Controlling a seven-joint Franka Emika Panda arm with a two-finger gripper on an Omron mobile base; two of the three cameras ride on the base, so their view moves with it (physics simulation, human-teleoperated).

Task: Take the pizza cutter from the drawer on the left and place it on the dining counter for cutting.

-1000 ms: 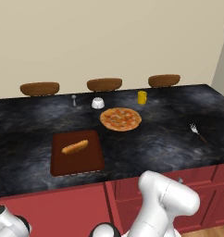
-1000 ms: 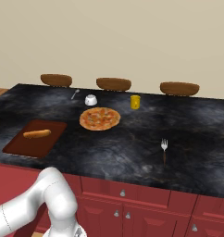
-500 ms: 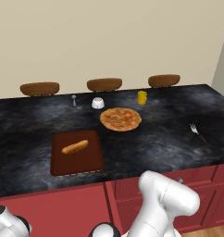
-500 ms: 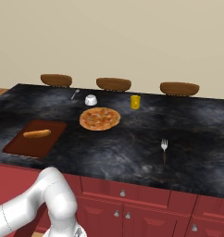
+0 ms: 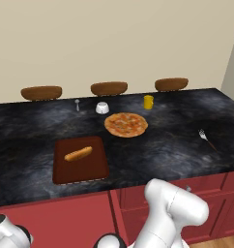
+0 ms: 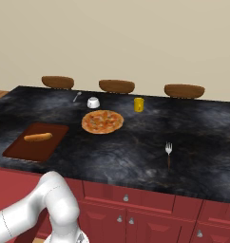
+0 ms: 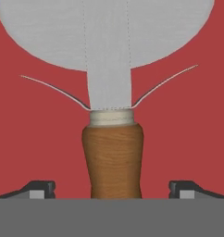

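The pizza cutter lies close under the hand camera. Its orange-brown handle (image 7: 113, 157) points toward me and its grey wheel (image 7: 104, 32) spreads across the top of the hand view. It rests on the red floor of the drawer (image 7: 192, 134). My gripper (image 7: 113, 189) is open. Its dark fingertips (image 7: 40, 187) stand wide on either side of the handle, well apart from it. The black marbled dining counter (image 5: 177, 145) stretches across both base views, above the place where my arm reaches down.
On the counter sit a pizza (image 5: 126, 124), a dark red cutting board (image 5: 90, 169) with a bread roll (image 5: 78, 154), a fork (image 5: 206, 138), a yellow cup (image 5: 148, 101), a white bowl (image 5: 102, 107) and a spoon (image 5: 77, 103). Three brown stools (image 5: 109, 88) line the far side.
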